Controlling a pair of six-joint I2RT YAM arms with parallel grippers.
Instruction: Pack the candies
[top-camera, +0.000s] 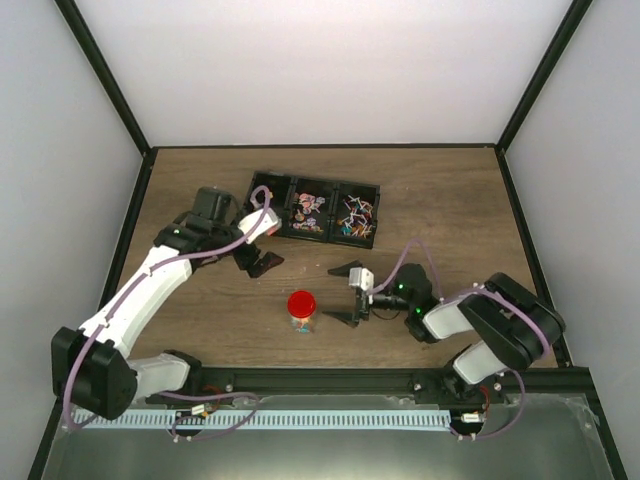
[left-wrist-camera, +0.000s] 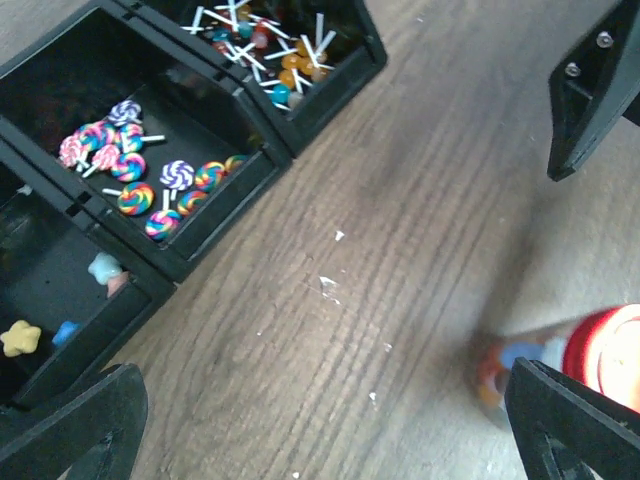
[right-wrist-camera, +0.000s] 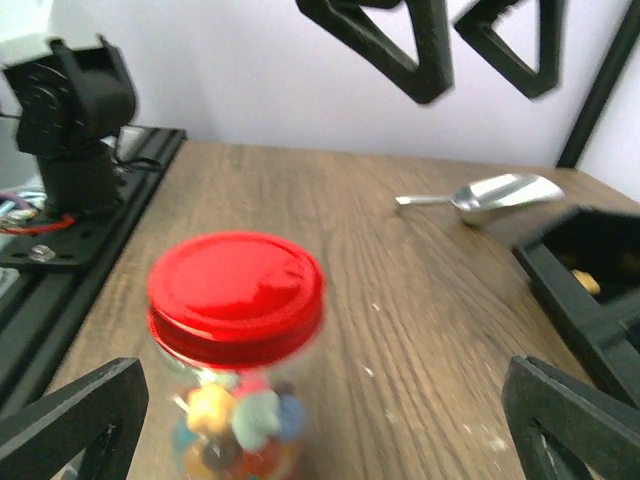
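A clear jar with a red lid (top-camera: 301, 302) stands upright on the wooden table, closed, with multicoloured candies (right-wrist-camera: 236, 428) inside. More candies lie in a black three-part tray (top-camera: 268, 182): swirl lollipops (left-wrist-camera: 140, 178) in the middle part, small stick lollipops (left-wrist-camera: 262, 48) in the right part, a few star-shaped sweets (left-wrist-camera: 20, 338) in the left part. My left gripper (top-camera: 264, 244) is open and empty, hovering between tray and jar. My right gripper (top-camera: 346, 294) is open and empty just right of the jar, pointed at it; the jar (right-wrist-camera: 236, 300) is left of centre between its fingers.
A silvery metal scoop (right-wrist-camera: 488, 198) lies on the table beyond the jar, left of the tray's corner (right-wrist-camera: 570, 285). The left arm's base (right-wrist-camera: 68, 110) and the black front rail (top-camera: 330, 378) bound the near side. Black frame posts and white walls surround the table.
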